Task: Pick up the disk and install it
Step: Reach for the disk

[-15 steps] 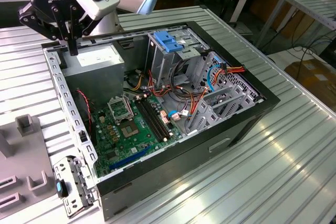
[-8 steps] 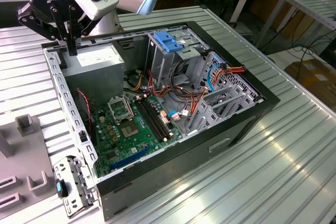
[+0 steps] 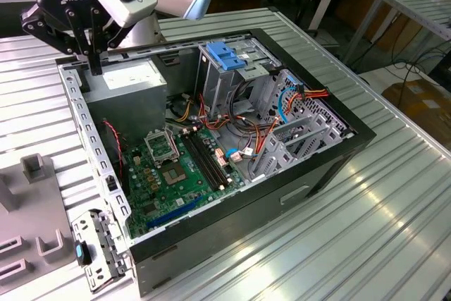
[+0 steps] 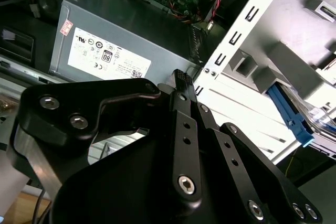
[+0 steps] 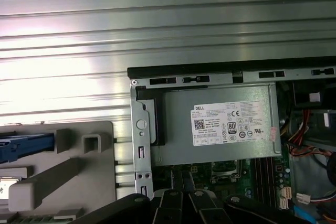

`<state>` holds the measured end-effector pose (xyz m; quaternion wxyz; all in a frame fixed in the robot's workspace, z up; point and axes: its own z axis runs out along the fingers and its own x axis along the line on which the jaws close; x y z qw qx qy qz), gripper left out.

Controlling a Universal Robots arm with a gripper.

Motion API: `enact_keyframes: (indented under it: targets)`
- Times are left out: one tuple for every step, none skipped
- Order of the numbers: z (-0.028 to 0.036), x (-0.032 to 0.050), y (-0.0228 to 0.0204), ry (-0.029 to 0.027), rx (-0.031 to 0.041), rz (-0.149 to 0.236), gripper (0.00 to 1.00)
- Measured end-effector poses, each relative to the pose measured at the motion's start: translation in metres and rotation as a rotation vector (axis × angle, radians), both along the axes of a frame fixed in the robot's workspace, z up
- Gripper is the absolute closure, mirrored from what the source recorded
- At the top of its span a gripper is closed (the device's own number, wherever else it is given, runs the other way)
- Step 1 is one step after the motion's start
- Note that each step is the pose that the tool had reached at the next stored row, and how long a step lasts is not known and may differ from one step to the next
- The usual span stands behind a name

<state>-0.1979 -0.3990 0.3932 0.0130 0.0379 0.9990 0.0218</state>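
Exterior view shows one gripper (image 3: 94, 68) above one open computer case (image 3: 225, 234).

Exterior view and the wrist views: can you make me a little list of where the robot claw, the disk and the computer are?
gripper: shut, holding nothing, over the case edge by the power supply
disk: blue rail showing, on the grey holder tray outside the case, not yet picked up
computer case: open, lying on the ribbed metal table
drive cage: tall, grey, with a blue bracket on top
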Motion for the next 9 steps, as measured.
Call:
enact_keyframes:
  targets:
    - [0.0000,-0.0002,0.0000,0.0000,0.0000,0.000,0.89]
    - [0.0000,-0.0003,0.0000,0.0000,0.0000,0.000,0.89]
    - [0.0000,-0.0005,0.0000,0.0000,0.0000,0.000,0.89]
    - [0.0000,-0.0007,0.0000,0.0000,0.0000,0.000,0.89]
    - [0.0000,-0.0009,0.0000,0.0000,0.0000,0.000,0.89]
    - [0.0000,-0.0012,0.0000,0.0001,0.0000,0.000,0.89]
    - [0.0000,-0.0016,0.0000,0.0000,0.0000,0.000,0.89]
    - [0.0000,-0.0018,0.0000,0.0000,0.0000,0.000,0.89]
    - [0.0000,-0.0019,0.0000,0.0000,0.0000,0.000,0.89]
